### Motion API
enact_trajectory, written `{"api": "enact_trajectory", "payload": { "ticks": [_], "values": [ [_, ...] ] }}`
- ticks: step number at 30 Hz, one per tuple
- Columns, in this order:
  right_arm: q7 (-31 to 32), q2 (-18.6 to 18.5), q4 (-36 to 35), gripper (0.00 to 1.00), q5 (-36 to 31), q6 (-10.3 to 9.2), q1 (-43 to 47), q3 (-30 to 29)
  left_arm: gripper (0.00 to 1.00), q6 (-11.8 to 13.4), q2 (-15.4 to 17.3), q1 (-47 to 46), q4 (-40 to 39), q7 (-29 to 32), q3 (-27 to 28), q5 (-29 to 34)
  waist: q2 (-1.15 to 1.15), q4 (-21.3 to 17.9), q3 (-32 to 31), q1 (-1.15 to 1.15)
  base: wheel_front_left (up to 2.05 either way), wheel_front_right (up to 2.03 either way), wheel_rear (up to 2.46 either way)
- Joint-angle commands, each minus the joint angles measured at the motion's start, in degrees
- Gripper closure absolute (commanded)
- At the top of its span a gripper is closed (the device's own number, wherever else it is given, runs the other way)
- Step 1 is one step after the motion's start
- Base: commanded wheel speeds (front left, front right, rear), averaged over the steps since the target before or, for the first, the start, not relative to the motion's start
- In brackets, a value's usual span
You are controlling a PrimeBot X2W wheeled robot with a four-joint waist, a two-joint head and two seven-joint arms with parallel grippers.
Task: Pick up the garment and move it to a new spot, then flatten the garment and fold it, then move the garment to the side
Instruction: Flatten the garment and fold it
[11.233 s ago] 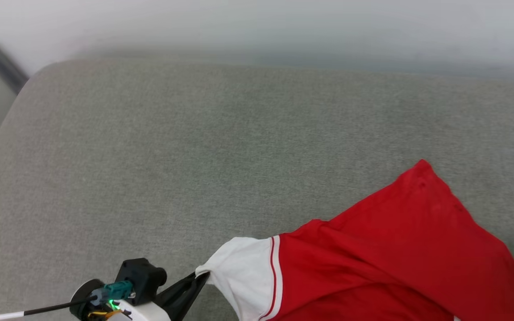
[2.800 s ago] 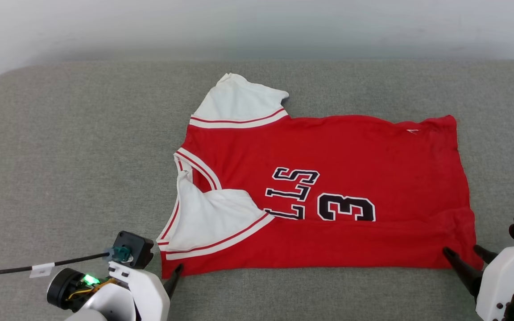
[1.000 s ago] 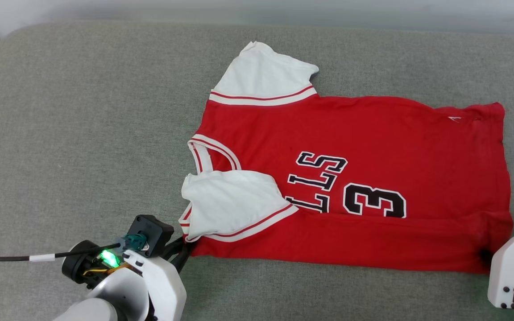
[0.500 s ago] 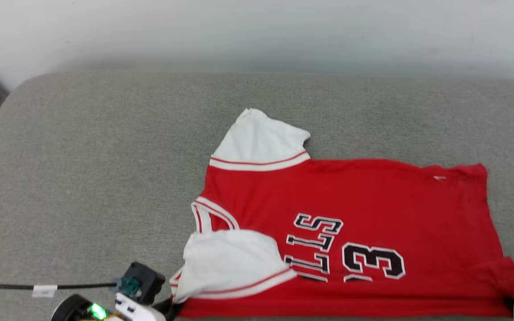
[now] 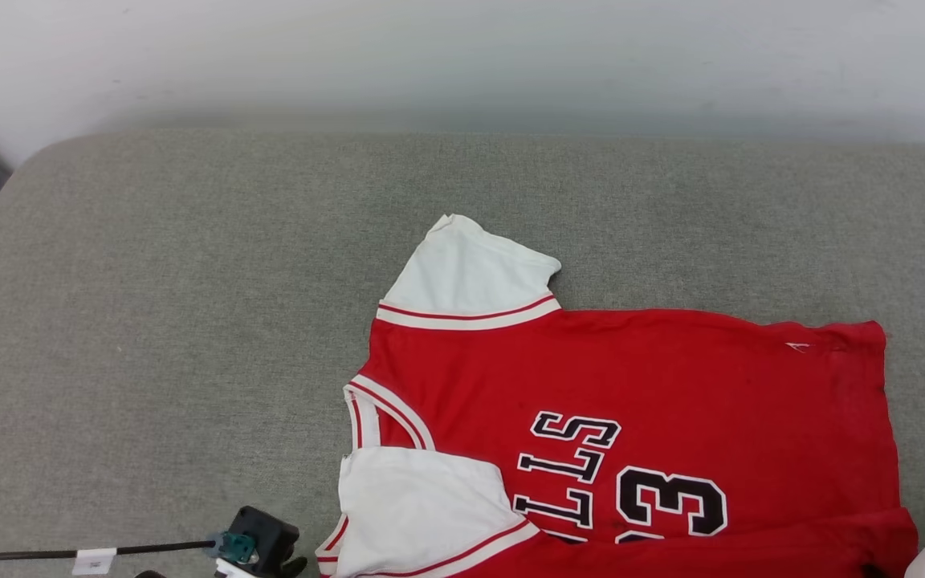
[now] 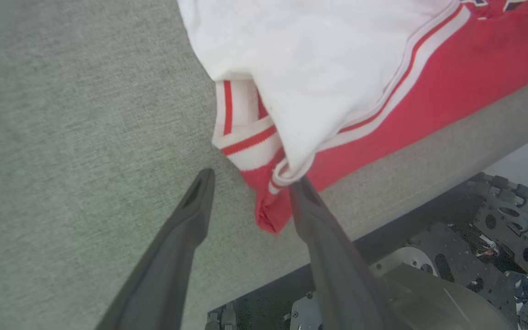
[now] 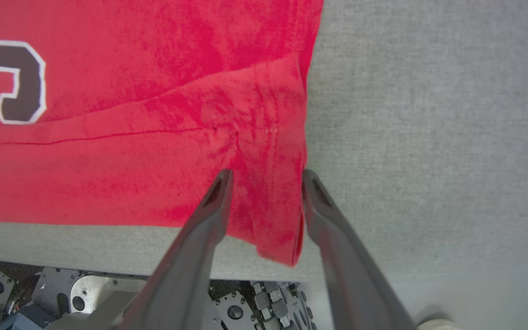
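Most of the head view is a grey upholstered cushion (image 5: pixel 189 281), its rounded far-left corner set against a pale wall (image 5: pixel 462 56). Bare grey fabric spreads wide to the left of the red basketball jersey (image 5: pixel 631 385) and runs in a broad band beyond it, up to the cushion's far edge. To the right, a narrow strip lies between the hem and the picture's edge.

The jersey lies front up on the near right part of the cushion. Its neck is to the left and its hem to the right, with the black, white-outlined letters and number showing. The far white sleeve (image 5: pixel 470 277) is spread flat, and the near white sleeve (image 5: pixel 422 506) is folded over onto the chest. The jersey's near long side runs just beside the cushion's front edge. In the right wrist view the near hem corner lies just short of that edge.

The left gripper (image 6: pixel 251 181) has its fingers well apart astride the near shoulder corner. One finger touches the folded striped trim and the other is over bare cushion. The right gripper (image 7: pixel 266 176) is spread likewise around the near hem corner, with one tip over red cloth and the other at the hem's edge.
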Motion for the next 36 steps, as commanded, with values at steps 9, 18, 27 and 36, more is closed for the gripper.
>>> {"api": "enact_trajectory", "payload": {
  "ticks": [9,18,27,36],
  "values": [
    [-11.58,-0.93,-0.88,0.00,1.67,-0.05,-3.61,1.11,0.00,-1.27,-4.43,-2.08,2.07,-13.96,4.99,1.14,0.00,0.07,-2.54,0.00,0.00,0.00,0.00],
    [-32.41,2.78,-3.25,0.00,2.27,-0.05,-6.91,2.03,0.00,1.07,-8.52,-2.66,1.31,-29.42,12.36,3.31,0.00,-0.44,-4.81,0.00,0.00,0.00,0.00],
    [-48.71,4.39,-5.16,0.00,-0.53,-0.05,-6.30,5.96,0.00,0.06,-14.93,1.75,-3.89,-31.38,23.77,10.28,0.00,-1.72,-5.01,0.00,0.00,0.00,0.00],
    [-56.10,9.00,-4.27,0.00,-0.52,-0.05,-8.07,6.01,0.00,-8.01,-20.87,4.17,-1.53,-31.37,31.36,14.76,0.00,-3.02,-2.87,0.00,0.00,0.00,0.00]
  ]
}}
